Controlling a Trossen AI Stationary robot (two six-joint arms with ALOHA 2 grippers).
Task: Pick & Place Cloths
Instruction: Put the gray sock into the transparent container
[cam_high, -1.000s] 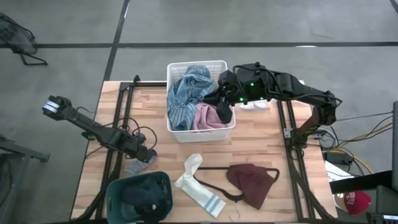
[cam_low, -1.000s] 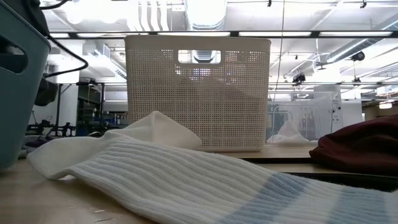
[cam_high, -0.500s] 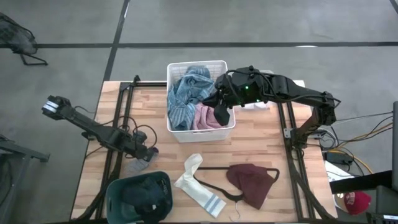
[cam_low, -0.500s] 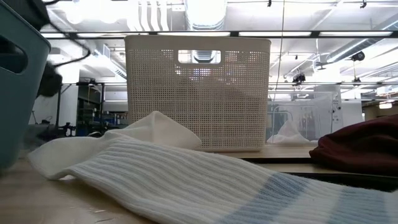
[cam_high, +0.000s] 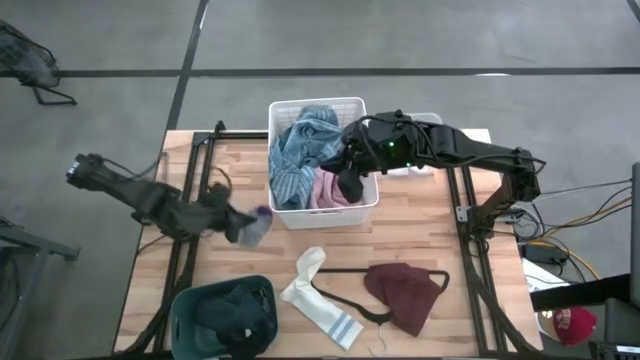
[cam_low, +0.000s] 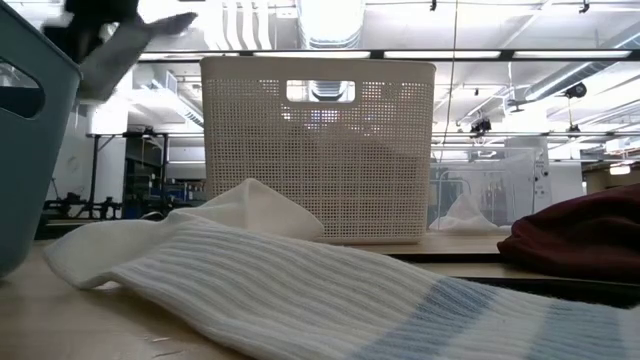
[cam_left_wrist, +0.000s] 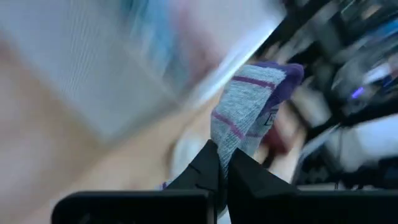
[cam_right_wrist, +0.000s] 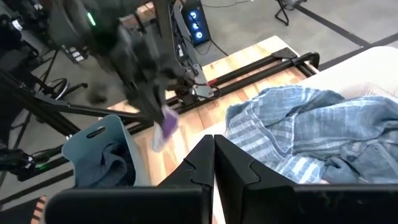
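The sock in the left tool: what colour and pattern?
The sock is grey with purple stripes and a purple toe, clearest in the left wrist view.

I see a white perforated basket (cam_high: 322, 205) sitting on my butcher-block table (cam_high: 420, 230), toward its far edge. Just beside the basket's right wall there is a small clear container (cam_high: 412, 168), which the low view shows as a see-through box. A thin black clothes hanger (cam_high: 345, 297) lies flat on the wood, well apart from the basket toward the near edge. A teal-grey bin (cam_high: 188, 318) stands at the near left corner, away from the hanger. Off the table's right corner I can make out a red cap (cam_high: 572, 324).
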